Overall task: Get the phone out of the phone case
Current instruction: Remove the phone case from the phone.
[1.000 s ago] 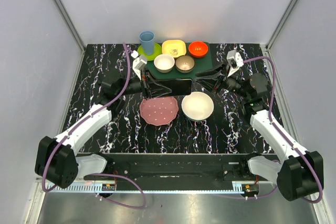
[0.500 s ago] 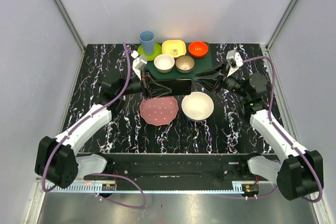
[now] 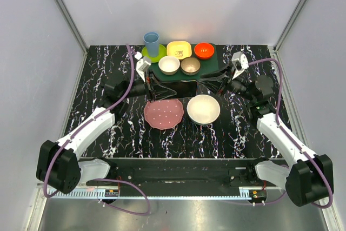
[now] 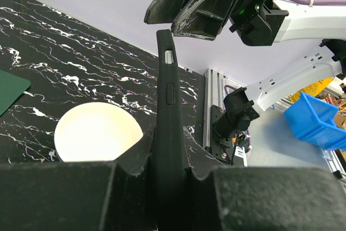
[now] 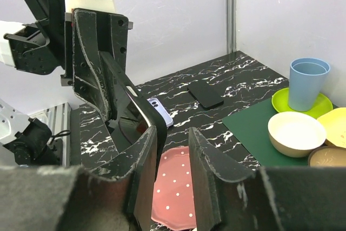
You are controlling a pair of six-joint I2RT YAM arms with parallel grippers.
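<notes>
Black left pincer [image 4: 167,152] clamps the phone [image 4: 165,79] edge-up above the bench [image 4: 81,52], phone case [image 5: 141,104] just a black rim. Beyond, right pincer [image 4: 160,22] stands slightly apart at the free end; closing across phone and case together, its pull could wrench both loose.

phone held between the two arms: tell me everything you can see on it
The phone is a thin black slab, matte along its edge, with a slot-shaped button and a raised bar on that side. It is held on edge in the air. The left end effector is clamped on one end. The other end sits between the fingers of the right end effector, contact unclear. No lavender rim shows.
</notes>
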